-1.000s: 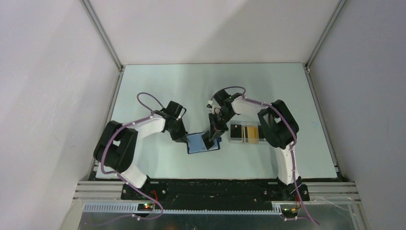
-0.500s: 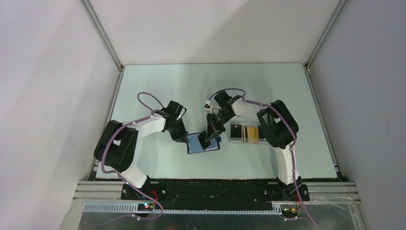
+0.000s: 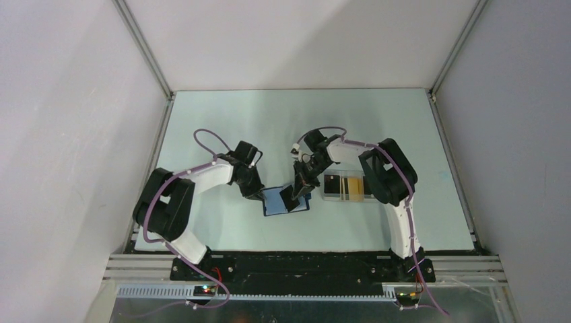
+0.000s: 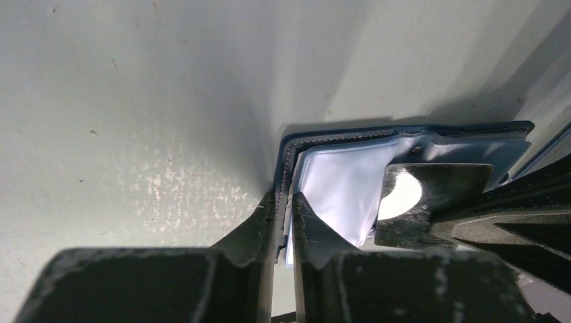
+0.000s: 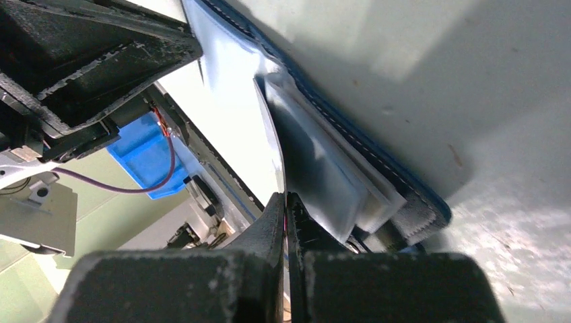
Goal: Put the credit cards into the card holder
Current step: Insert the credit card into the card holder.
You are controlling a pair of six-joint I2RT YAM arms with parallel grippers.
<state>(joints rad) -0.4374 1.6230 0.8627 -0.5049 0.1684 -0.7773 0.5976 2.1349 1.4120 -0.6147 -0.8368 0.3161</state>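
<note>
No card seems to be inside yet: the thin orange-yellow credit cards [image 3: 355, 188] lie in the clear plastic case [image 3: 332, 184] on the pale bench [image 3: 222, 121], just right of the open dark navy-blue folding card holder [image 3: 283, 203]. The left end effector [image 4: 283, 202], nearly closed, pinches the holder's stitched edge, and the right end effector [image 5: 285, 200], fully closed, grips a thin black card. Both end effectors crowd the holder, and the right one already has a card to put in.

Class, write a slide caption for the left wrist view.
Left gripper's jaws clamp the open card holder's edge; right gripper over its sleeves.
</note>
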